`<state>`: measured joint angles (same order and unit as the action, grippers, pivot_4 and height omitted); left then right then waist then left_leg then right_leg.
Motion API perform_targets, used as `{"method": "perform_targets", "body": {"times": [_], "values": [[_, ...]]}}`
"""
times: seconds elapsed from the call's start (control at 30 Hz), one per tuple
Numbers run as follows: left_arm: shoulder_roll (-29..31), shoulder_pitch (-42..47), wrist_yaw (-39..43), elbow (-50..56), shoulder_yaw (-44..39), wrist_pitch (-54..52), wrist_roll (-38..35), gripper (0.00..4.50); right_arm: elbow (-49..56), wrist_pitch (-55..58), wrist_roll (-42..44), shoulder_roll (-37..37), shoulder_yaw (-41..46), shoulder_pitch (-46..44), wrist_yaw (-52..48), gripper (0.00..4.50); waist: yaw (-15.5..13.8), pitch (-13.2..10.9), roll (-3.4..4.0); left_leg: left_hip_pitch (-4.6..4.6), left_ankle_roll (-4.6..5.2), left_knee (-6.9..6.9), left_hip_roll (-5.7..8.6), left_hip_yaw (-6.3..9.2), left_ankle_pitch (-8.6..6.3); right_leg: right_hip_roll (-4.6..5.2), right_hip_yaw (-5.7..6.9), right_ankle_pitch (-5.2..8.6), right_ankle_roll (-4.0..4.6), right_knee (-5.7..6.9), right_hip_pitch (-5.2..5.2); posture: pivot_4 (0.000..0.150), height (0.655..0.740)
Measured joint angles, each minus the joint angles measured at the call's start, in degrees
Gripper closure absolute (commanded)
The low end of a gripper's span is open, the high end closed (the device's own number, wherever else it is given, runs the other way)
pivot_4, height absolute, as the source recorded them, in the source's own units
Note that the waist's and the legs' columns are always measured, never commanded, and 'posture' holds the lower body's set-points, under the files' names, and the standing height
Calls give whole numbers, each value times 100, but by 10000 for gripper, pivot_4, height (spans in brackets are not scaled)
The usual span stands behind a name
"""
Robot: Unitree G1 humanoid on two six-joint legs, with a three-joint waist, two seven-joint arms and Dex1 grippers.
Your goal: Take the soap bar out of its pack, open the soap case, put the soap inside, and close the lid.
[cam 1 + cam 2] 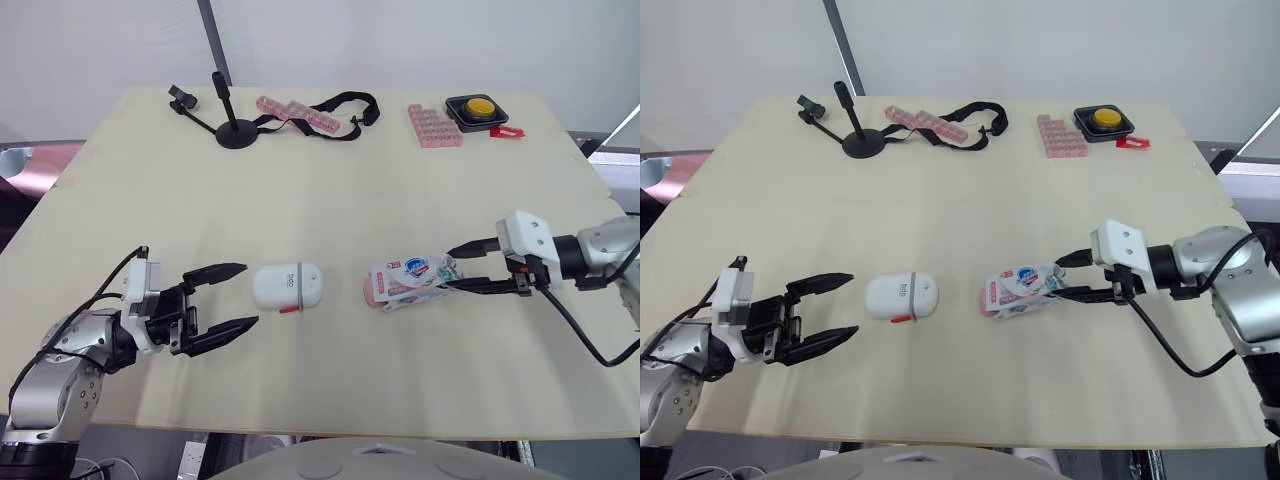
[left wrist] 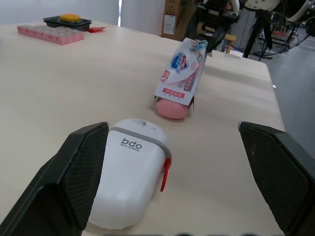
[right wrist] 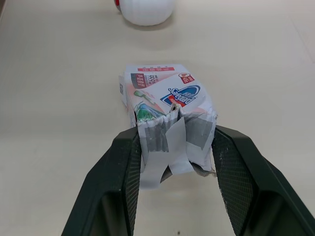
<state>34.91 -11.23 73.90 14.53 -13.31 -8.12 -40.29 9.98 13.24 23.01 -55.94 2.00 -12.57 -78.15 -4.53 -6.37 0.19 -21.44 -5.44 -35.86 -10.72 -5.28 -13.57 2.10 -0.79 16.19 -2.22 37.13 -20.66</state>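
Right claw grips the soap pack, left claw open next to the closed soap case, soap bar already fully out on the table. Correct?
No: the soap bar is still in the pack, only its pink end poking out, per the left wrist view. The right claw grips the pack; the left claw is open beside the closed soap case.

Soap case (image 1: 287,286): white, rounded, grey band, red latch; lid closed, laid flat, near side, left of centre
Soap pack (image 1: 410,280): printed wrapper on its side, right of the case, apart; crumpled right end clamped by right gripper (image 1: 450,267)
Soap bar (image 2: 172,109): pink, protruding from the pack's left end
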Motion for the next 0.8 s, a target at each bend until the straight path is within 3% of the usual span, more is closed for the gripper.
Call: {"method": "perform_targets", "body": {"times": [0.43, 0.63, 0.8], "values": [[75, -117, 708, -699, 52, 664, 406, 0, -397, -81, 295, -329, 957, 411, -337, 22725, 5, 0, 0, 0, 28, -1, -6, -1, -15, -2, -1, 1, 2, 2, 0, 1500, 7400], [67, -208, 837, -784, 150, 890, 510, 0, -1113, -120, 436, -206, 1575, 456, -102, 22725, 1, 1, 0, 0, 35, -7, -8, 0, -16, 0, 2, 2, 4, 7, -3, 1500, 7400], [72, -224, 1047, -791, 223, 1008, 509, 0, -2239, -545, 246, 218, 1896, 366, 690, 22725, 7, 3, 3, 1, 39, -13, -6, -1, -15, 1, 2, 3, 6, 16, -16, 1500, 7400]]}}
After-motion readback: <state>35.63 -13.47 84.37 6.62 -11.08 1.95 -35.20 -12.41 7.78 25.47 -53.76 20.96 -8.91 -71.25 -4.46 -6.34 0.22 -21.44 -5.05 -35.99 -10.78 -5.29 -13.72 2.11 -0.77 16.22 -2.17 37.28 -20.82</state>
